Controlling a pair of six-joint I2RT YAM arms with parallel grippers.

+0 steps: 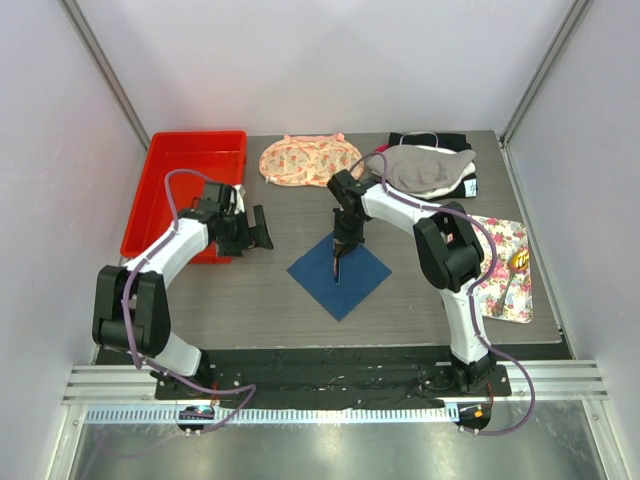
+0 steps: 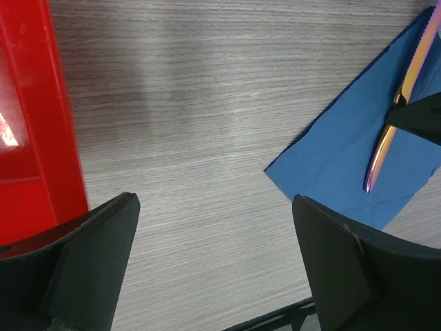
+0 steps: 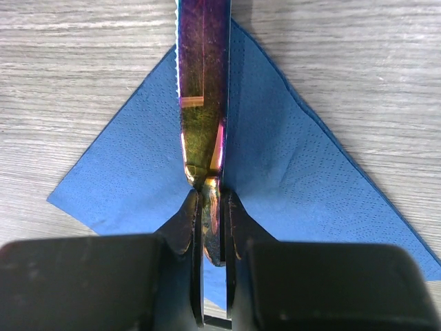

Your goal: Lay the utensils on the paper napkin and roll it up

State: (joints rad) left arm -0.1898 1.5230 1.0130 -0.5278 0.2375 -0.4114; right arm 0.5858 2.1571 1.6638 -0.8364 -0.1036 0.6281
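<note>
Right gripper (image 3: 211, 207) pinching knife (image 3: 203, 83) over napkin (image 3: 289, 186) (placing step) | left gripper (image 2: 217, 234) wide, empty | next, likely: lower, release.

The knife (image 3: 204, 103) runs off the top edge, its handle end visible between the right fingers (image 3: 180, 224).

Paper napkin (image 1: 340, 272): dark blue, plain, with fine dotted embossing.
Knife (image 3: 204, 83): iridescent, with purple-pink, gold and green streaks.
Tray (image 1: 135, 215): bright red.
Table (image 1: 250, 295): grey wood grain.
Cloth (image 1: 308, 160): peach, small floral print.
Mat (image 1: 512, 236): white, pink-and-green flowers.
Utensil (image 1: 517, 261) on the mat: yellowish end.
Left arm (image 1: 175, 245), right arm (image 1: 400, 207): white and black, purple cables.
</note>
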